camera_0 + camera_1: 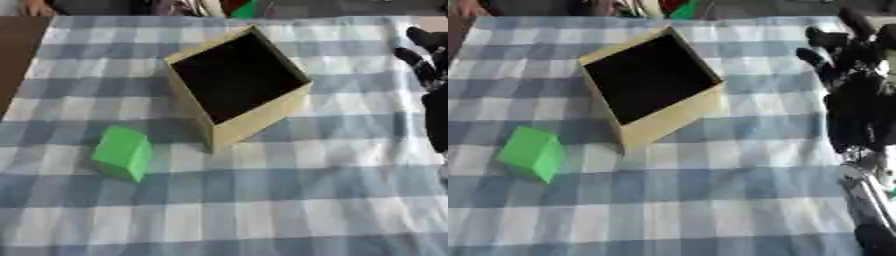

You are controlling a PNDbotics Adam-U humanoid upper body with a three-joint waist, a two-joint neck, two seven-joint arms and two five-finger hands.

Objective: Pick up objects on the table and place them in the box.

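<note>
Green block [122,152] lies well apart from the right robot hand [857,95] — fingers relaxed, empty — beside the tan box [262,117].

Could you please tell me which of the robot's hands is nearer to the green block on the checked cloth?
Only the right hand is in view, open at the right edge, across the open cardboard box from the green block. The left hand shows in neither view, so the two cannot be compared.

The box [238,80] interior is too dark to read; the right hand [857,107] is edge-cropped.
</note>
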